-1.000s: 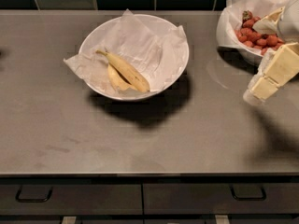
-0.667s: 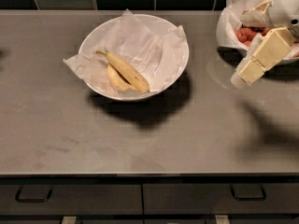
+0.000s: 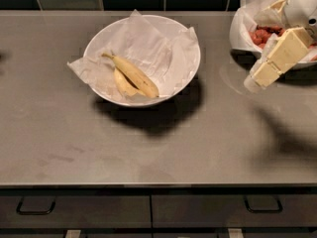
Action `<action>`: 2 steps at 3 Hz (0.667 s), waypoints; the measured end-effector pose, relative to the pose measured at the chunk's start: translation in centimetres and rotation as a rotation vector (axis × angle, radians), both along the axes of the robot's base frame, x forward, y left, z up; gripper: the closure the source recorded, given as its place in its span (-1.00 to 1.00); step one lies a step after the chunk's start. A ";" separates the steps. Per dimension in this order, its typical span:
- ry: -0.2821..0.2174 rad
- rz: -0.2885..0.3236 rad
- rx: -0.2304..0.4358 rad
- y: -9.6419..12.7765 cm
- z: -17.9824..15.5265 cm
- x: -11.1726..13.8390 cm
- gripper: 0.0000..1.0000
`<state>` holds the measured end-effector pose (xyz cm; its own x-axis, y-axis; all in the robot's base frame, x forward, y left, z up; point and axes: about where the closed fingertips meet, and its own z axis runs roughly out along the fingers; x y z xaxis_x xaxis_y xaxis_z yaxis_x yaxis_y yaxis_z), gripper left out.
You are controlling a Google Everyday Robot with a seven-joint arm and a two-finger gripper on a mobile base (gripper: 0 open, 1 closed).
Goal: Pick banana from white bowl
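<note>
The white bowl (image 3: pixel 184 43), lined with crinkled white paper, stands at the middle back of the grey counter. The long slim yellow banana (image 3: pixel 134 75) lies in its left half, dark stem tip pointing up-left. A shorter, stubbier banana (image 3: pixel 122 85) lies under and beside it. My gripper (image 3: pixel 257 78), cream-coloured, hangs above the counter to the right of the bowl, about a bowl's half-width from its rim, tilted down-left. It holds nothing that I can see.
A second white bowl with red strawberries (image 3: pixel 262 34) and paper stands at the back right, just behind the gripper. Dark tiles run along the back edge. Drawer fronts with handles (image 3: pixel 34 208) lie below the counter's front edge.
The gripper has moved left and slightly up, from in front of the strawberry bowl toward the banana bowl. The bananas and bowls have not moved.
</note>
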<state>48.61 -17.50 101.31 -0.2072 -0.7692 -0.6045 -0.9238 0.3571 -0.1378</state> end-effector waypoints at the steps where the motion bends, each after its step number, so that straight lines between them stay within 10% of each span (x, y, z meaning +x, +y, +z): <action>1: 0.019 0.022 0.107 2.1 0.0 0.4 -1.00; 2: 0.043 0.067 0.210 5.6 0.2 1.5 -1.00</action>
<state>50.10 -11.88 101.50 -0.1885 -0.6405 -0.7445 -0.9500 0.3110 -0.0270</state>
